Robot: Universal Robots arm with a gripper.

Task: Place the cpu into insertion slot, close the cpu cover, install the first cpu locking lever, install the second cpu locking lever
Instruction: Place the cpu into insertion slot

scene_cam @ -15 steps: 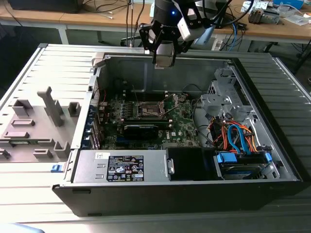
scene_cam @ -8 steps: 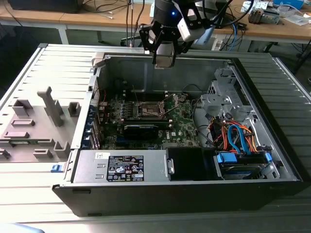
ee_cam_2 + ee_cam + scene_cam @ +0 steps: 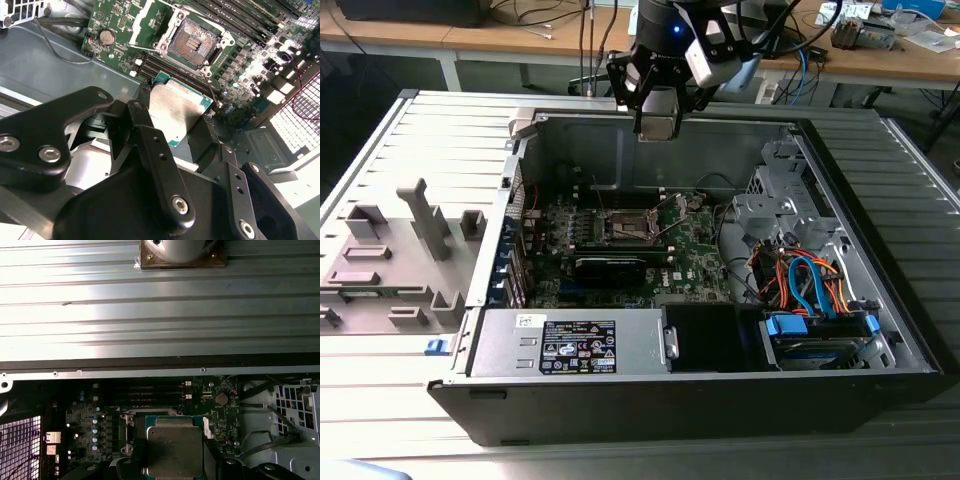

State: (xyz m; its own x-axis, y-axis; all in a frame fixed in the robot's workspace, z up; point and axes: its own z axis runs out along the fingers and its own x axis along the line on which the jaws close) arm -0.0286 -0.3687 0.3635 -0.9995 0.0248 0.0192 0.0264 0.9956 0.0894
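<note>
The gripper (image 3: 175, 127) clamps the cpu (image 3: 182, 105) flat between its fingers (image 3: 139, 117); the bare slot (image 3: 194, 42) lies ahead of them and lower, well apart.

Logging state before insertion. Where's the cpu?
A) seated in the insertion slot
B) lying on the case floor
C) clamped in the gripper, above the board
C: the cpu sits clamped in the gripper over the motherboard, and the insertion slot is open with bare contacts.
</note>
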